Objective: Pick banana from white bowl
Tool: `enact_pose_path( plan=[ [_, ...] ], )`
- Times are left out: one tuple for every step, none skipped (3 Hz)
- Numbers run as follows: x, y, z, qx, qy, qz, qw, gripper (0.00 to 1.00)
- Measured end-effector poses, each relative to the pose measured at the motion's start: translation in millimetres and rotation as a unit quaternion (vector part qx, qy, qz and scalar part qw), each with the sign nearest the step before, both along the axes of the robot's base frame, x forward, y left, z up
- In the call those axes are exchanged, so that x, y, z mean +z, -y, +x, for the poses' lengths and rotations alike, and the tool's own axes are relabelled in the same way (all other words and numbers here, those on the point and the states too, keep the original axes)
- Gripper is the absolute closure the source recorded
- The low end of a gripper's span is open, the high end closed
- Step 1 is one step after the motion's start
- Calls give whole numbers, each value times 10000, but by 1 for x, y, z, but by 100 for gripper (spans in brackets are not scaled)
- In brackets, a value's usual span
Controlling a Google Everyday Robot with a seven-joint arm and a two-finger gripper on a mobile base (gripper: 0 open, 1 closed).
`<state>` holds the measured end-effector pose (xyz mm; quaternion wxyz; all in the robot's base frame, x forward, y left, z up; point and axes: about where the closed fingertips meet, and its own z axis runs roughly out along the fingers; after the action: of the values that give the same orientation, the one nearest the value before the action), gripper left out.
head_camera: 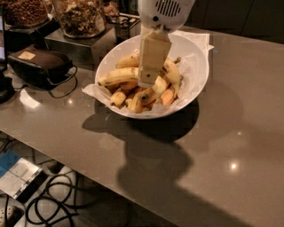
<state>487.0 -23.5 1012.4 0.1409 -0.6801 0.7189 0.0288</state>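
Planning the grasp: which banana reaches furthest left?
The long pale yellow banana, left of the gripper over the white bowl; the others are shorter or lie further right.

My gripper (147, 80) is over the middle of the white bowl (200, 86). It's cream-tan, flat and boxy, a long slab with squared edges and a paler patch at its lower end. Above it is my wrist housing (165, 13) – glossy white, rounded, a row of dark vent slots on the face – one small dark round dot low left.
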Motion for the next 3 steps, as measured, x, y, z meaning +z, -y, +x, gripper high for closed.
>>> enact_pose_path(
  plan=[
    [-9, -10, 13, -144, -77, -75, 9998, 31],
    [-23, -17, 25, -310, -229, -130, 9992, 41],
    [-30, -21, 35, -458, -323, -144, 9983, 45]
  ],
)
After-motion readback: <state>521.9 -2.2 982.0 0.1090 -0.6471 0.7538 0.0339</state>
